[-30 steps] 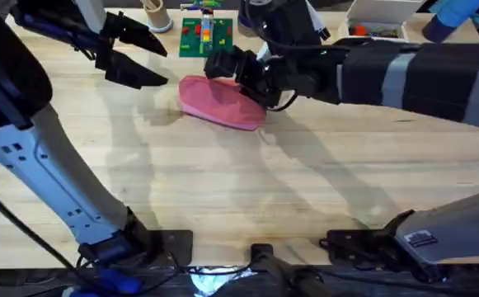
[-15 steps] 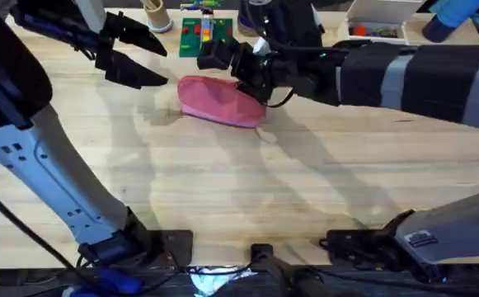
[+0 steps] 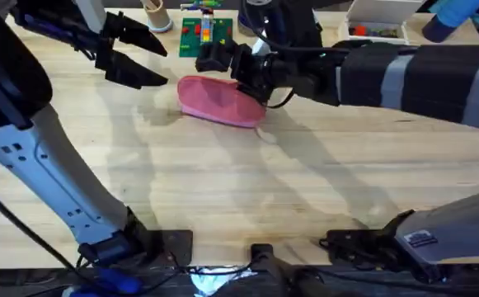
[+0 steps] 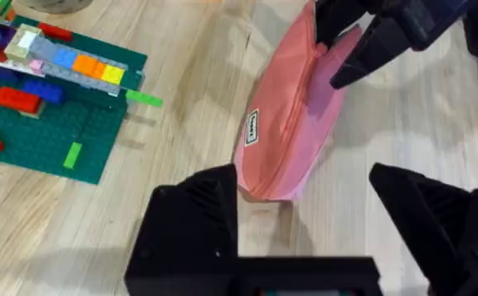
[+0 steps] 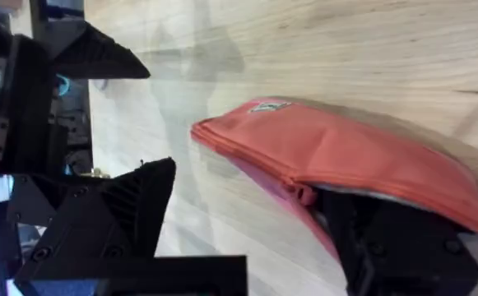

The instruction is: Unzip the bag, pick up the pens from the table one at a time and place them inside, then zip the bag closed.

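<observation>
The pink bag [image 3: 217, 101] lies on the table [image 3: 305, 181] at the far middle, its zipper edge [image 5: 296, 191] gaping open. My right gripper [image 3: 214, 59] hangs open over the bag's far end, its fingers [image 5: 115, 214] straddling the zipper edge; in the left wrist view they stand at the bag's [image 4: 288, 131] far end. My left gripper [image 3: 162, 66] is open, just left of the bag and apart from it, the bag's near end beyond its fingertips [image 4: 193, 222] from above. The pens are out of view.
A green brick baseplate [image 3: 206, 35] with coloured bricks lies just behind the bag, close to both grippers. A tan cup [image 3: 157, 15] stands at the far left of it and a white box [image 3: 379, 15] at the far right. Bare wood stretches toward the near edge.
My right gripper has shifted a little farther back and left along the bag. The left gripper has stayed put.
</observation>
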Tool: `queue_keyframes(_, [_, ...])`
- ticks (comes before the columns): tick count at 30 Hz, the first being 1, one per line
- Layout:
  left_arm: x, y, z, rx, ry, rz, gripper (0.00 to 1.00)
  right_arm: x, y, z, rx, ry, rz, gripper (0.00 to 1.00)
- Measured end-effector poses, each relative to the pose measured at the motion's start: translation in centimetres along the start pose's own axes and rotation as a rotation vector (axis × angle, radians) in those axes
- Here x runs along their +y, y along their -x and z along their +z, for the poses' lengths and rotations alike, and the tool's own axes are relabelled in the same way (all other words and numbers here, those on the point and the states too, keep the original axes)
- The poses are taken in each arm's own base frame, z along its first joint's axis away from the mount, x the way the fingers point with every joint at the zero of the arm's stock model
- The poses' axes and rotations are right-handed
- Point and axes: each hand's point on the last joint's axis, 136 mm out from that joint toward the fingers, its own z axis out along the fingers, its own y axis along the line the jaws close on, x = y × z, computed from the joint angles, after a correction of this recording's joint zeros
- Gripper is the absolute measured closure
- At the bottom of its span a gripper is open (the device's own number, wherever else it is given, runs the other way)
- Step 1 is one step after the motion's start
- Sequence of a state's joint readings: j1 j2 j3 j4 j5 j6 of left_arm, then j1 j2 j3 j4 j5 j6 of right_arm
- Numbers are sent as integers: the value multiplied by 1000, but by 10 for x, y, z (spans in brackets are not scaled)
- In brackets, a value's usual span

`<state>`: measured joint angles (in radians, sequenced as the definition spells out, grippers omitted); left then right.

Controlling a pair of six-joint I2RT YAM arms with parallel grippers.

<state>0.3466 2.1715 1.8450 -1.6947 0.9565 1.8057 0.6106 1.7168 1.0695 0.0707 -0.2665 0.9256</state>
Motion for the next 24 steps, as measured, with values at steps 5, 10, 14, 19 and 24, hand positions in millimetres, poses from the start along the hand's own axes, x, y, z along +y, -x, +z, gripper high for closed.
queue_keyframes(5, [0,0,0,0,0,0,5,0,-3,0,14,1,-20,6])
queue_keyframes(10, [0,0,0,0,0,0,5,3,-4,-4,18,7,-53,6])
queue_keyframes(14, [0,0,0,0,0,0,6,11,0,-12,3,27,-77,7])
queue_keyframes(19, [0,0,0,0,0,0,6,17,1,-17,-2,43,-101,7])
queue_keyframes(24, [0,0,0,0,0,0,6,17,1,-17,-2,44,-108,7])
